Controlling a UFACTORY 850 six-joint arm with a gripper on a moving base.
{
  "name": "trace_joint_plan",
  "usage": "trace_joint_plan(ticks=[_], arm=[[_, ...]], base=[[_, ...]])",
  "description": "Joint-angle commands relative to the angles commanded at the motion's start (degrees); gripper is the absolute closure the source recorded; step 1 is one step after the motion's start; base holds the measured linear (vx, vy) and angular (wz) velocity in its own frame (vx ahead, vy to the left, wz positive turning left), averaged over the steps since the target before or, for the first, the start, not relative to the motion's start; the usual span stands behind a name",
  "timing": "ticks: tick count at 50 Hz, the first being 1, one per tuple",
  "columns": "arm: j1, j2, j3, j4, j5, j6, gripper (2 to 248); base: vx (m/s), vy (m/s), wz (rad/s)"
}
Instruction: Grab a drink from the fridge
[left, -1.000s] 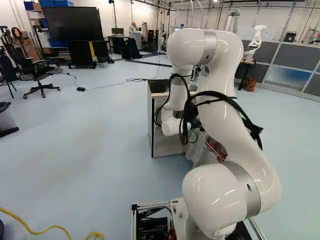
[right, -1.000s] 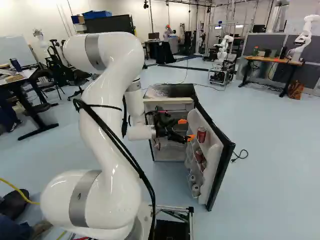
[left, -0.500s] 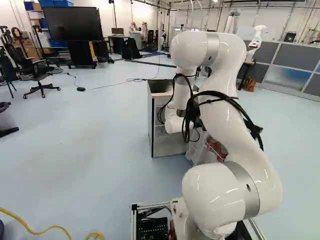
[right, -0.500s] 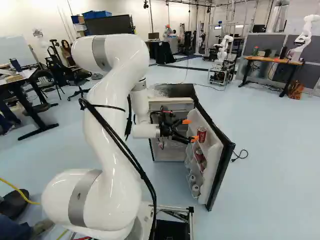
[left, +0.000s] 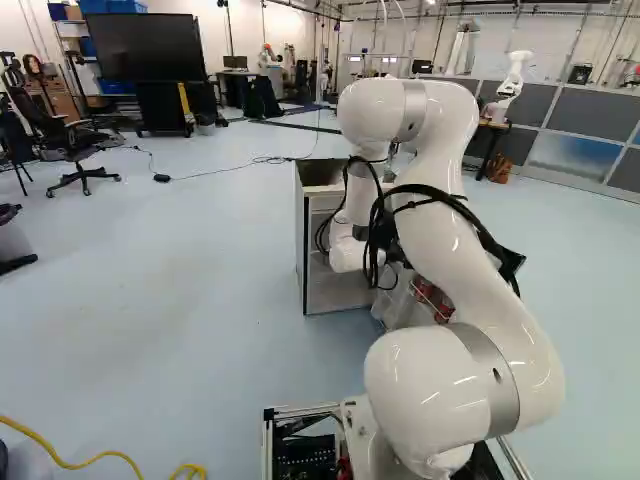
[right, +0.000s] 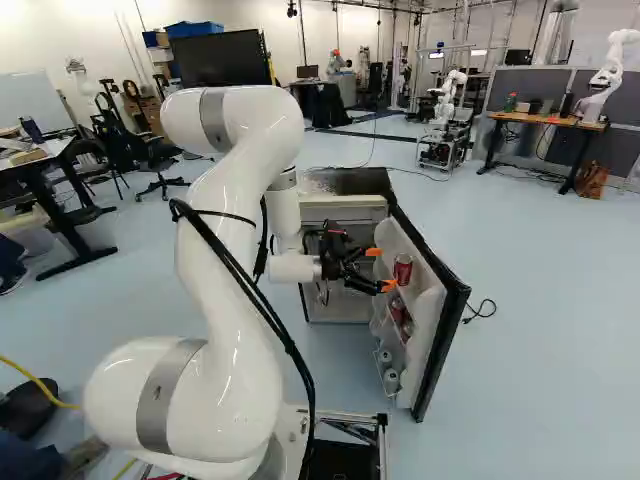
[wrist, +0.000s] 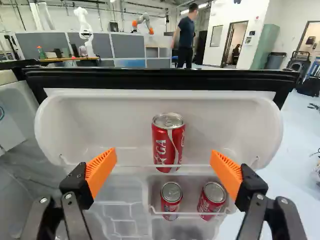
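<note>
Jaws being held released; upper red can (wrist: 168, 143) being framed behind near edge of door shelf (wrist: 100, 122); centred, edge-clearing advance being advised before squeezing

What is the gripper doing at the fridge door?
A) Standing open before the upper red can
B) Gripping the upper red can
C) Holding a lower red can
A: the gripper has its orange pads apart, with gaps to the upper red can on both sides.

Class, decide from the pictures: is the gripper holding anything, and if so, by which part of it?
Nothing is held: the gripper is open, and the upright red can in the top door bin touches neither finger.
</note>
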Motion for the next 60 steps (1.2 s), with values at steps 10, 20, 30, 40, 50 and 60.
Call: trace_joint_plan(ticks=[10, 20, 30, 40, 50, 60], arm=[[-0.3, -0.3, -0.5, 0.0, 0.0, 0.0, 3], [-1.1, -0.9, -2.0, 0.0, 0.0, 0.0, 3], [-2.1, -1.6, -3.7, 0.0, 0.0, 0.0, 3], [-3.0, -2.1, -4.9, 0.0, 0.0, 0.0, 3], [-3.9, -2.5, -5.7, 0.0, 0.0, 0.0, 3], [-4.5, -2.6, -6.0, 0.0, 0.0, 0.0, 3]], base=[[0.0, 0.0, 0.0], [0.0, 0.0, 0.0], [0.0, 0.0, 0.0], [0.0, 0.0, 0.0], [0.0, 0.0, 0.0], [0.0, 0.0, 0.0]])
